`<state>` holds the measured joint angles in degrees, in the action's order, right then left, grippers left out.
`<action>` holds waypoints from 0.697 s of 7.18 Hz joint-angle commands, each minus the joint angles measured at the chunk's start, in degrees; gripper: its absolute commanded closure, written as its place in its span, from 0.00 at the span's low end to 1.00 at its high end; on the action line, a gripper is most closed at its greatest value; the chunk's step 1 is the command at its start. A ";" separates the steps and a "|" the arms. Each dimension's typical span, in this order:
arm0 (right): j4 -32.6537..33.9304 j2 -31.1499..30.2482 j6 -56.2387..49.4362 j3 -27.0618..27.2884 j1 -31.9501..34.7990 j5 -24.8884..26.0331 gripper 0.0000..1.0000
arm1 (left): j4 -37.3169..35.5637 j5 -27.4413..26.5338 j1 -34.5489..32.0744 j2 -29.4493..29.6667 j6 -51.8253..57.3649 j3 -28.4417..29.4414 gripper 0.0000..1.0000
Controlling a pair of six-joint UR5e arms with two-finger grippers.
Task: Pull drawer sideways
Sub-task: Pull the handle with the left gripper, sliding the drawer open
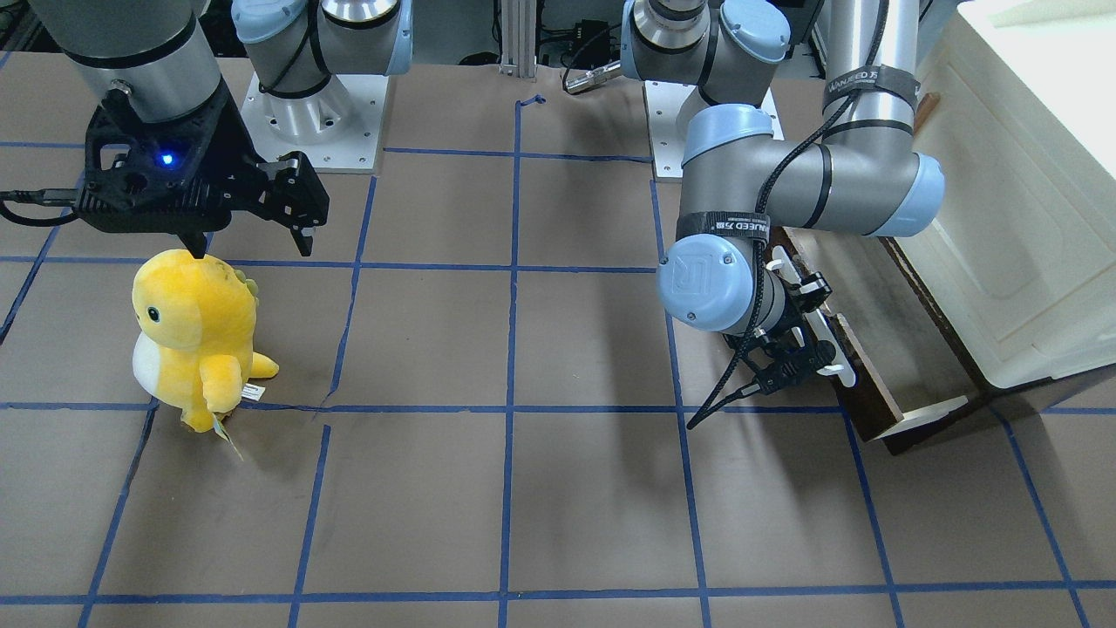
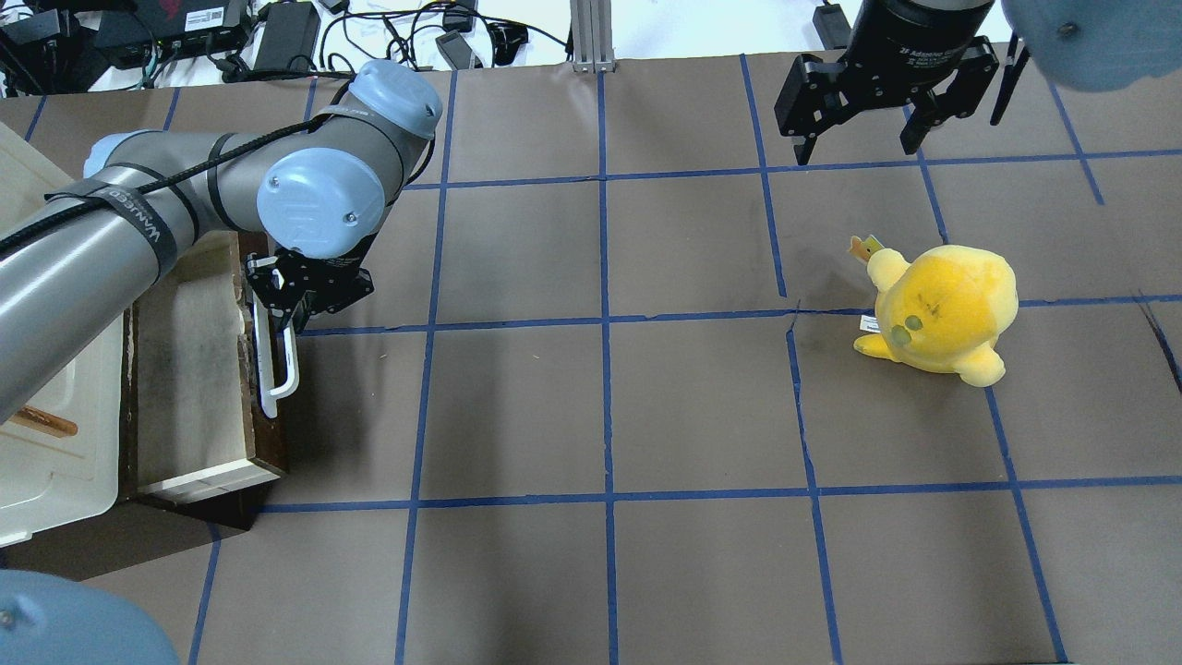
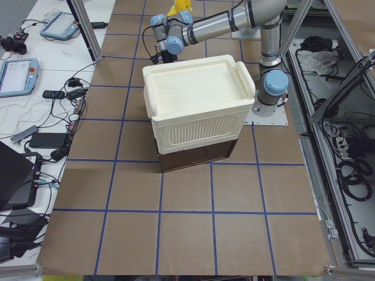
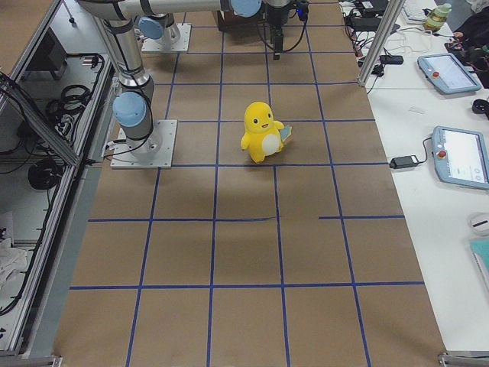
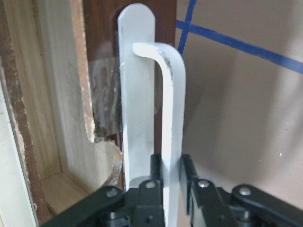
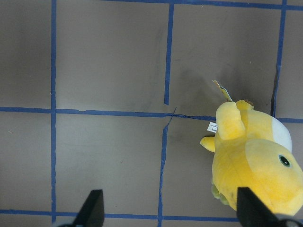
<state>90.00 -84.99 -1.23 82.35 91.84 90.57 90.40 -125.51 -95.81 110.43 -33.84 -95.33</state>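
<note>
The drawer (image 2: 189, 369) stands pulled out from the cabinet at the table's left end, its greyish inner bottom showing and its dark brown front (image 1: 872, 384) facing the table's middle. Its long white bar handle (image 2: 280, 369) runs along the front. My left gripper (image 2: 277, 319) is shut on this handle (image 5: 169, 118), fingers (image 5: 188, 177) clamped on either side of the bar; it also shows in the front-facing view (image 1: 806, 327). My right gripper (image 2: 859, 143) is open and empty, hovering high over the far right of the table (image 6: 173, 213).
The large cream-white cabinet (image 2: 46, 462) sits at the left table end (image 1: 1029, 201). A yellow plush toy (image 2: 942, 309) stands on the right side, below my right gripper (image 6: 255, 161). Blue tape lines grid the brown table.
</note>
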 commanded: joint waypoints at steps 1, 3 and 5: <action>0.00 0.00 0.00 0.00 0.00 -0.05 0.00 | 0.04 1.22 -1.04 0.57 -0.26 1.28 0.96; 0.00 0.00 -0.09 0.00 0.00 0.04 0.00 | 0.13 1.14 -1.13 0.75 -0.35 1.29 0.87; 0.00 0.00 0.00 0.00 0.00 -0.05 0.00 | 0.13 1.31 -1.22 0.40 -0.27 1.29 0.30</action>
<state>90.00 -84.99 -1.25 82.35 91.85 90.55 90.48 -124.29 -96.95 111.03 -34.16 -94.05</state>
